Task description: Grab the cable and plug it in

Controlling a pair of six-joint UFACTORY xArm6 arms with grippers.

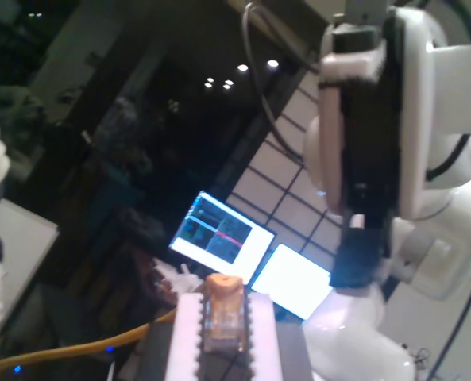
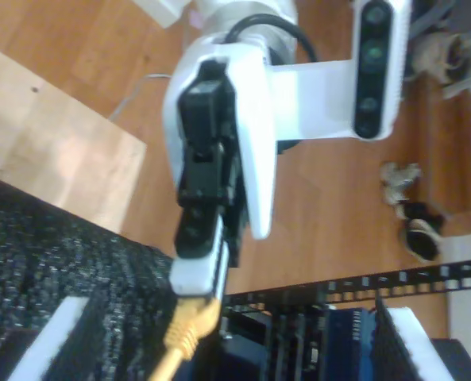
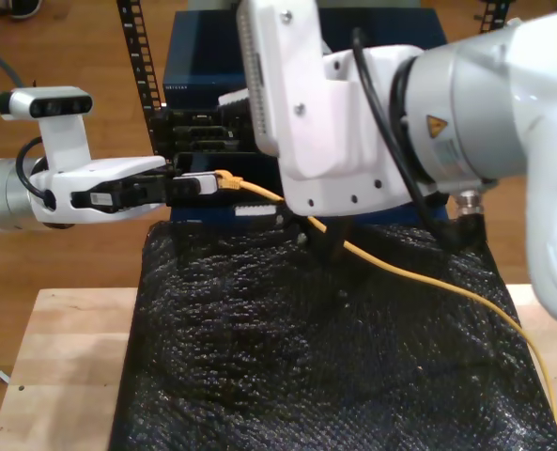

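Yellow-orange cable [image 3: 400, 272] trailing across black mat [image 3: 259, 357], clear plug with yellow boot pinched in first gripper [image 1: 223, 325] jaws near rack [image 3: 198, 132]. Second gripper [image 2: 235, 349] jaws spread, tips cropped; port blurred.

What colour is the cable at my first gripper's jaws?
Yellow-orange. The cable shows best in the exterior view, its tip at my first gripper.

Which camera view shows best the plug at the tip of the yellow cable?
The first wrist view: the plug sits close between my first gripper's white pads. The second wrist view shows the yellow boot below that gripper from outside. The exterior view shows it small, with the cable trailing across the black mat.
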